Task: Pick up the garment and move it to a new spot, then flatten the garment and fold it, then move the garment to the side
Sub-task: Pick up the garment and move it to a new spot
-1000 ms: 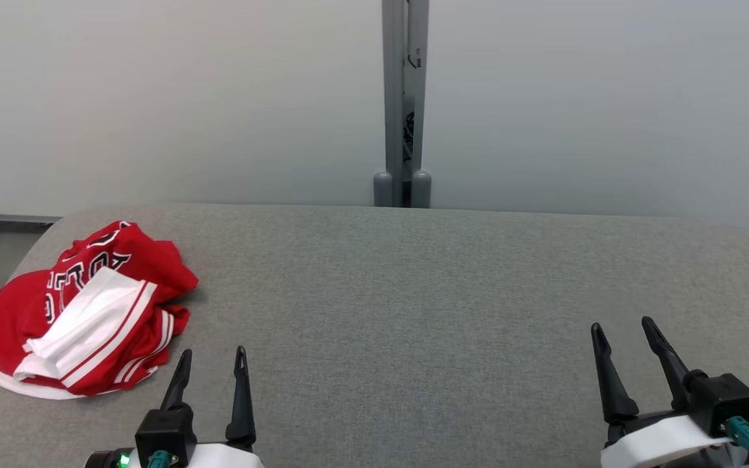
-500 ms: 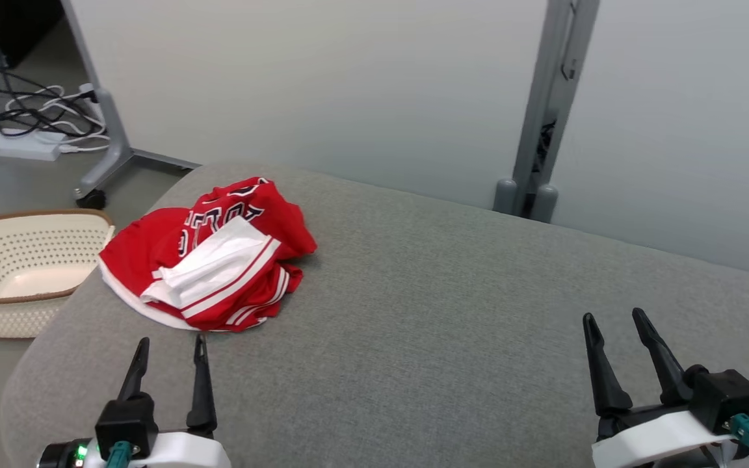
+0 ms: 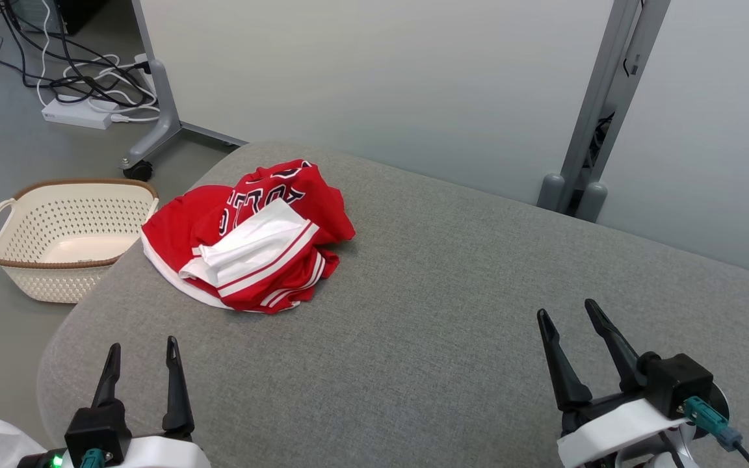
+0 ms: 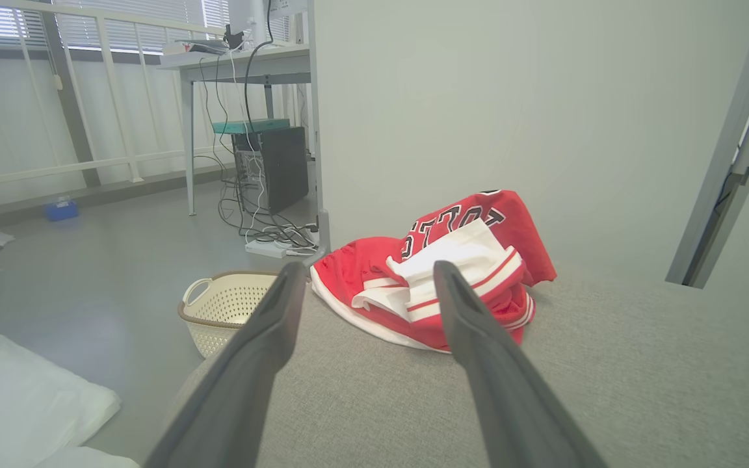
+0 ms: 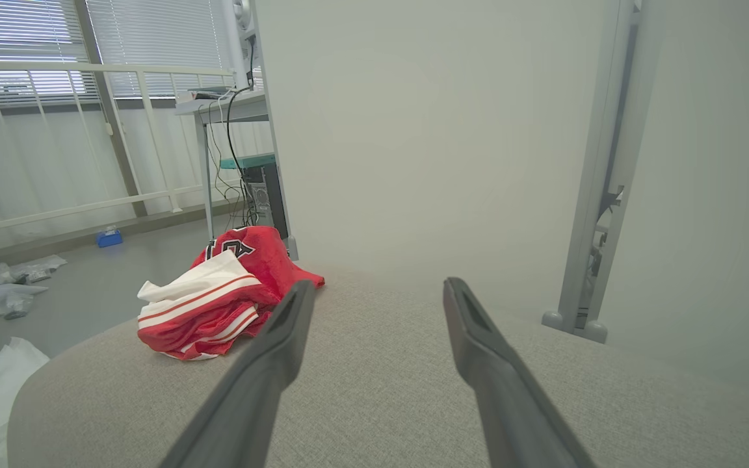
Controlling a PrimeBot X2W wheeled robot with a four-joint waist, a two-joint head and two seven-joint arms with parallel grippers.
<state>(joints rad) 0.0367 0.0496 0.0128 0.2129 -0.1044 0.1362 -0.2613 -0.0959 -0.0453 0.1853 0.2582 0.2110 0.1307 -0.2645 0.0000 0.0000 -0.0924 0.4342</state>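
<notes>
Camera has swung left over the last second, bringing the crumpled red garment (image 3: pixel 248 237) (itself unmoved, far-left corner of the worktop (image 3: pixel 446 325)) toward centre; left gripper (image 3: pixel 142 344) and right gripper (image 3: pixel 565 308) hang empty, jaws spread wide, pickup not begun.

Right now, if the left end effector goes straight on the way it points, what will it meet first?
Most likely the red garment: it lies straight ahead between the fingers of the open left end effector. Depth is unclear.
</notes>
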